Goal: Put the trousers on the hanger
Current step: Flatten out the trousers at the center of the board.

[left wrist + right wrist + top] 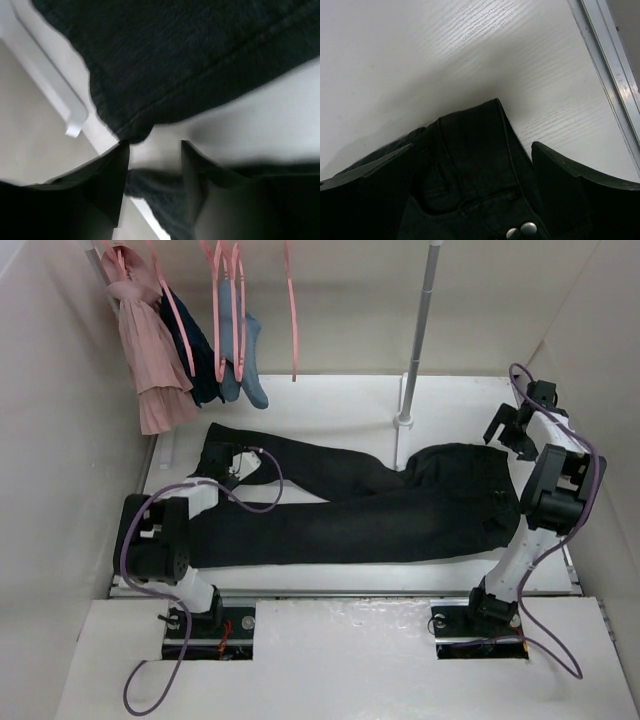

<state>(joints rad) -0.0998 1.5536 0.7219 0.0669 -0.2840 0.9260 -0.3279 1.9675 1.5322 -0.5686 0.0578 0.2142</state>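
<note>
Two robot arms flank long black soft-fabric trousers (380, 510) lying flat across the white table (330, 400). The left gripper (152, 150) hangs spread above a leg hem, and the right gripper (472, 145) is spread astride the waistband near two silver snaps (521, 230). The thin pink plastic hanger (293, 320) hangs bare at the back, well apart.

Top view, trousers (380, 505): end of near leg hidden under left arm (160, 545). Beyond the trousers, hanger (293, 310): hook cut off at upper edge.

Left wrist view: fabric blurred, weave unreadable, cut off at upper and right edges. Same view, left claw (153, 150): blurred, finger bases cut off below.

Right wrist view: only waistband corner with two snaps (522, 231) shown, remainder cut off at lower edge or hidden behind fingers of right claw (472, 146).
</note>
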